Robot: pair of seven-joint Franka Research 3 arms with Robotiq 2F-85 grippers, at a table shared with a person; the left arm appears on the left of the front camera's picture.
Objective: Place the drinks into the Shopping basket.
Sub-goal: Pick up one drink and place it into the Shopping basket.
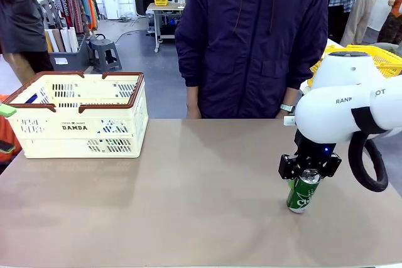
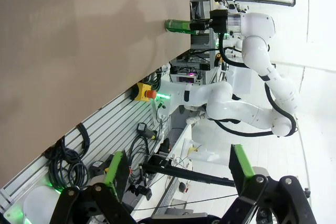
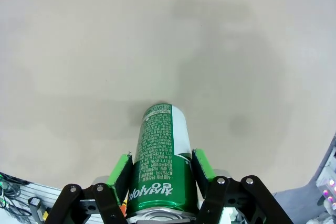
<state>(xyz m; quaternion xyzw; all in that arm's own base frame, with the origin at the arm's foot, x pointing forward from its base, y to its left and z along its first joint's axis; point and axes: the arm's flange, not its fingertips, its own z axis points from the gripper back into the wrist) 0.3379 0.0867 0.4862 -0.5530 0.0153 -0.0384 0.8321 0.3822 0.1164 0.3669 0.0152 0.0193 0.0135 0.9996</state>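
A green drink can point(image 1: 304, 191) stands a little tilted on the table at the right, with my right gripper point(image 1: 309, 171) shut on its upper part from above. In the right wrist view the green can point(image 3: 160, 156) sits squeezed between both green pads point(image 3: 119, 176), its foot on the tabletop. The left wrist view shows the same can point(image 2: 179, 25) far off, held by the right arm's gripper point(image 2: 199, 24). My left gripper point(image 2: 173, 169) is open, off the table's edge, with nothing between its fingers. The cream Shopping basket point(image 1: 75, 127) with brown rim stands at the table's far left.
A person in a dark jacket point(image 1: 251, 42) stands at the far side of the table, hands down at its edge. A yellow mesh basket point(image 1: 377, 58) sits behind my right arm. Bare tabletop point(image 1: 201, 186) stretches between the can and the basket.
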